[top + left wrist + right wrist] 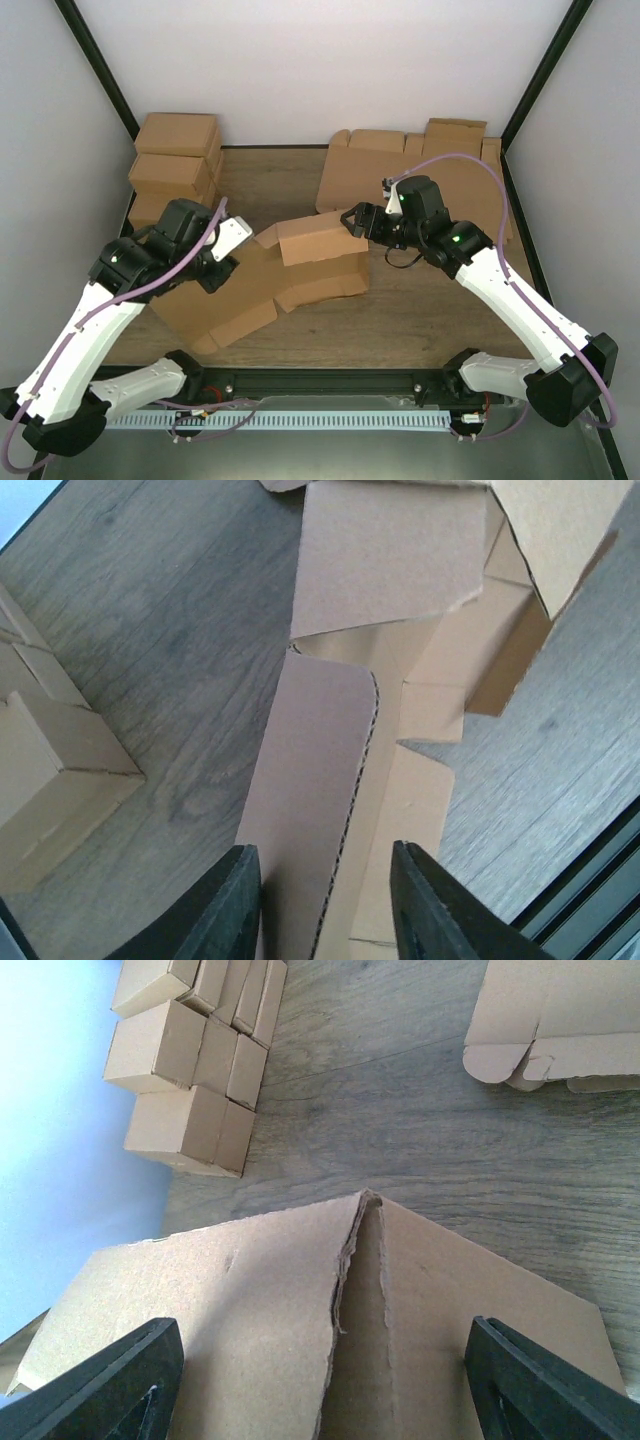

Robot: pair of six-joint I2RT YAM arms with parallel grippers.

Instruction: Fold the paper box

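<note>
A: Item, paper box (318, 240): finish?
B: Brown cardboard, matt; cut edges rough, corrugated, frayed along one crease.
A: Table (270, 185)?
B: Grey-brown wood grain, smooth; possibly laminate, hard to tell.
A: Left fingers (235, 910)?
B: Black plastic, matt. Arm shells (510, 292) — white plastic, glossy.

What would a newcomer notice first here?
The half-folded paper box sits mid-table with one wall raised. The left end effector straddles a flap on its left, and the right end effector faces the raised wall. Finished folded boxes stack far left; flat cardboard blanks lie far right.
</note>
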